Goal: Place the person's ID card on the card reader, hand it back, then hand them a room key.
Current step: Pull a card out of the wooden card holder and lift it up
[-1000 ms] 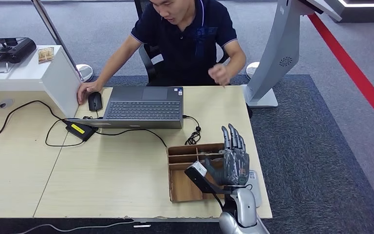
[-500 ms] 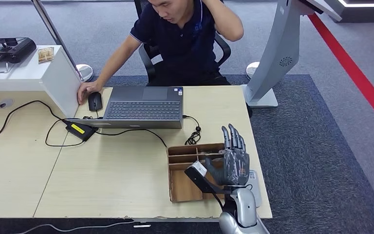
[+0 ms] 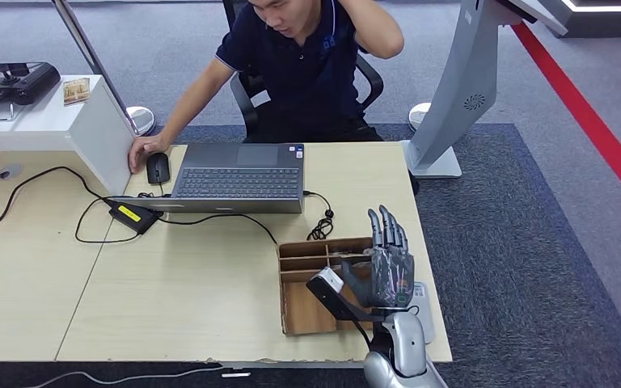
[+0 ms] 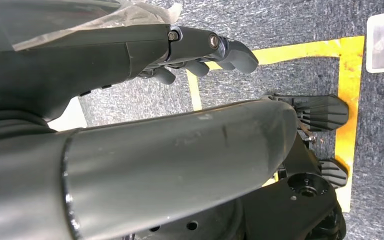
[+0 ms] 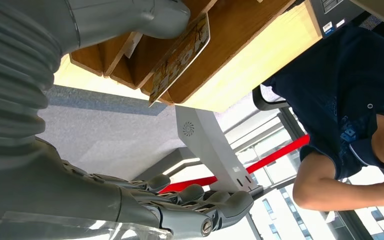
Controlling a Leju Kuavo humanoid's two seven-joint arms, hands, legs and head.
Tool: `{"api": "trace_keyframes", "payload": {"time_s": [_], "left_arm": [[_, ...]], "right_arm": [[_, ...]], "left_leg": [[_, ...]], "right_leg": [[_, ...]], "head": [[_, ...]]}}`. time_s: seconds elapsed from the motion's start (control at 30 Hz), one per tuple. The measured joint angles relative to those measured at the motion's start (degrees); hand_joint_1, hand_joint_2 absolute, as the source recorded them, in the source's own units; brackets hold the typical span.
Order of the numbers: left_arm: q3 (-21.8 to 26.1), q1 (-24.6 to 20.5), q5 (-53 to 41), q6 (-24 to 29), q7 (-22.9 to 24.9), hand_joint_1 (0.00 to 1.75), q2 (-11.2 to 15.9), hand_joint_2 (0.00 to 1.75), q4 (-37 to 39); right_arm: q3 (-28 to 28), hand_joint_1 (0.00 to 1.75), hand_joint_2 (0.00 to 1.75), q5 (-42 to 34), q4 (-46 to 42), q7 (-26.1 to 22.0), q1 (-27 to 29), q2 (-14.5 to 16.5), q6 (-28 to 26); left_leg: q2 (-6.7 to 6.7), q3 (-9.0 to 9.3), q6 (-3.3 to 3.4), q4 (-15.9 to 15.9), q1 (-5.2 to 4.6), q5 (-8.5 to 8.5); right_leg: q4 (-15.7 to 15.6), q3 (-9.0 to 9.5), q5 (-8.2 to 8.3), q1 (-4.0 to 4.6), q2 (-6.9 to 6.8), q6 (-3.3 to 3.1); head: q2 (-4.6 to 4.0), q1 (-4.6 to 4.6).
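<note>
My right hand (image 3: 388, 263) hovers over the right side of a wooden tray (image 3: 301, 311) with its fingers straight and spread, holding nothing. In the right wrist view its thumb (image 5: 165, 15) lies against a yellowish printed card (image 5: 180, 55) that stands in a slot of the tray (image 5: 230, 45); the other fingers (image 5: 200, 200) are well away from it. A pale grey card reader (image 3: 422, 311) lies just right of the tray, partly hidden by my arm. My left hand (image 4: 200, 47) hangs over the carpet, fingers loosely bent, with nothing in it.
A person (image 3: 307, 56) sits behind a laptop (image 3: 238, 176), one hand by the mouse (image 3: 158, 167), the other raised behind the head. Cables and a power brick (image 3: 133, 216) lie left of the tray. A white box (image 3: 48, 121) stands at the left, a kiosk stand (image 3: 453, 97) at the right.
The person's hand has gone from above the table's far edge up behind the head. My right hand has not moved.
</note>
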Motion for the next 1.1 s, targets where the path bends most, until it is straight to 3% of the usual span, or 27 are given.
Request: {"api": "trace_keyframes", "payload": {"time_s": [0.73, 1.1], "left_arm": [[0.0, 0.0, 0.2, 0.0, 0.0, 0.00, 0.0, 0.00, 0.0], [0.0, 0.0, 0.3, 0.0, 0.0, 0.00, 0.0, 0.00, 0.0]], "right_arm": [[0.0, 0.13, 1.75, 0.1, 1.0, 1.3, 0.1, -0.3, 0.0], [0.0, 0.28, 1.75, 0.0, 1.1, 1.4, 0.1, -0.5, 0.0]], "left_leg": [[0.00, 0.00, 0.00, 0.0, 0.00, 0.00], [0.00, 0.00, 0.00, 0.0, 0.00, 0.00]], "right_leg": [[0.0, 0.00, 0.00, 0.00, 0.00, 0.00], [0.0, 0.00, 0.00, 0.00, 0.00, 0.00]], "head": [[0.00, 0.01], [0.00, 0.00]]}}
